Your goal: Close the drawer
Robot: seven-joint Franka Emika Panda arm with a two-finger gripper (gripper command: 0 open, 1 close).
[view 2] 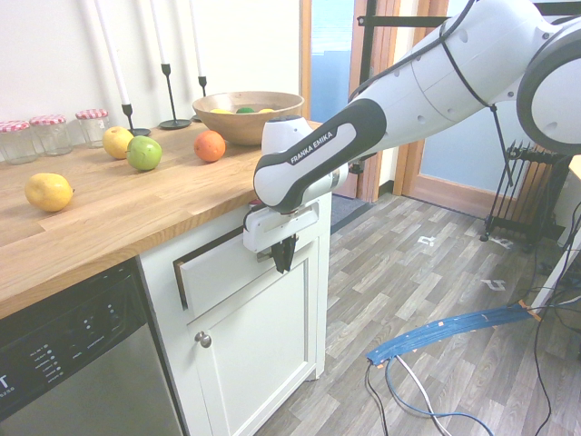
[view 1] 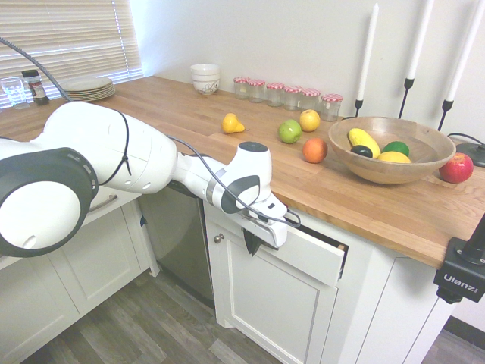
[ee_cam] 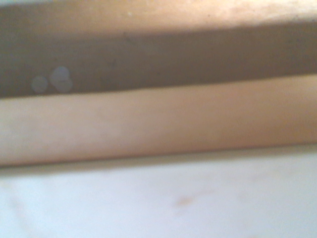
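Note:
The drawer [view 1: 312, 260] sits just under the wooden countertop [view 1: 364, 201], pulled out a little so that a dark gap shows at its right end. Its flat white front [view 2: 216, 270] stands slightly proud of the cabinet. My gripper [view 1: 252, 241] is shut, with the dark fingers [view 2: 284, 254] pointing down in front of the drawer front, and the hand rests against it. Nothing is held. The wrist view shows a blurred white drawer front [ee_cam: 158, 198] below a pale wood edge [ee_cam: 158, 121] and a dark gap.
A white cabinet door with a round knob [view 2: 203, 339] is below the drawer, and a dishwasher [view 2: 68, 359] stands beside it. Loose fruit [view 1: 314, 150], a wooden fruit bowl [view 1: 390, 150], jars [view 1: 292, 95] and candle holders stand on the counter.

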